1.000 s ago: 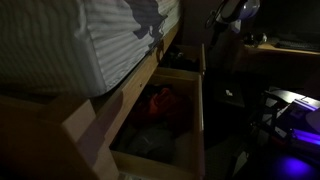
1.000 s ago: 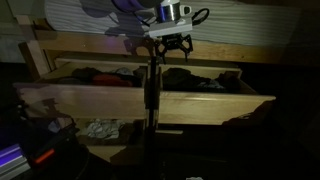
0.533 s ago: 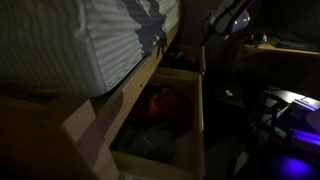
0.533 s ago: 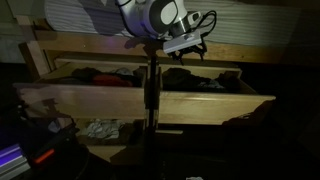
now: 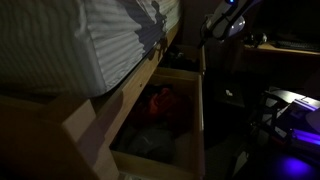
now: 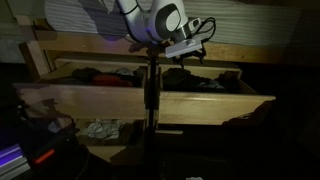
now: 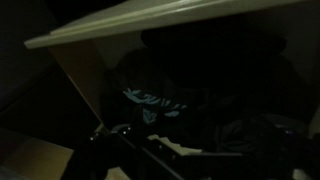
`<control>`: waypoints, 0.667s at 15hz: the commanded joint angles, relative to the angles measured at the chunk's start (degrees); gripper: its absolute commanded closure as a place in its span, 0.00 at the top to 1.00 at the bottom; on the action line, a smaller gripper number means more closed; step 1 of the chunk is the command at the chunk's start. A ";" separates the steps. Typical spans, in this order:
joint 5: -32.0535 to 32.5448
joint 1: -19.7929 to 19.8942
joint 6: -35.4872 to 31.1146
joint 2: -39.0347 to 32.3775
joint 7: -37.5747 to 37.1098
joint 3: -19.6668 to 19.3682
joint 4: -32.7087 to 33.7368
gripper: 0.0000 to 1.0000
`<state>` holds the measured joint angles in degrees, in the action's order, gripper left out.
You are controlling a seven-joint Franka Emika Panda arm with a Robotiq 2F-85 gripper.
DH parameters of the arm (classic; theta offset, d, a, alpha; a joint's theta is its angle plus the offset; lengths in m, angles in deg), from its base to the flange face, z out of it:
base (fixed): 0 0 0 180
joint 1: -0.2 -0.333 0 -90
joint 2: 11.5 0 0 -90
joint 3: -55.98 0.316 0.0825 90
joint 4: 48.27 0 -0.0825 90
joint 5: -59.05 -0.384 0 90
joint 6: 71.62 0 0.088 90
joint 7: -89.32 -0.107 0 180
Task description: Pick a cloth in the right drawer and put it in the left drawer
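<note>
**Cloth point(image 6: 185, 75) heaped in right drawer, gripper point(image 6: 186, 47) poised above**

At left, the left drawer point(image 6: 80, 102) stands open with jumbled clothes, ready to receive. A dark pole point(image 6: 150, 95) hides the divide between the drawers. To its right, the dark cloth lies in the right drawer point(image 6: 225, 105). The gripper hangs tilted just above it, probably lining up a descent. Nothing shows in its grasp, and it is too dark to tell how far the fingers are spread.

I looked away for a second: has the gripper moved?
Yes. In an exterior view the gripper has shifted right, away from the dark upright post, and tilted above the dark clothes.
</note>
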<state>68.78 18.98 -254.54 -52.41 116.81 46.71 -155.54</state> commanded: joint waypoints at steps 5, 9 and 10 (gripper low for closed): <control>2.41 15.99 7.82 -4.05 16.15 20.74 7.48 1.00; 2.10 20.53 10.33 -7.62 22.16 25.27 11.93 1.00; 1.90 17.95 11.58 -8.84 20.19 22.76 13.87 1.00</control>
<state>71.88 40.01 -244.13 -60.32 138.19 72.50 -143.41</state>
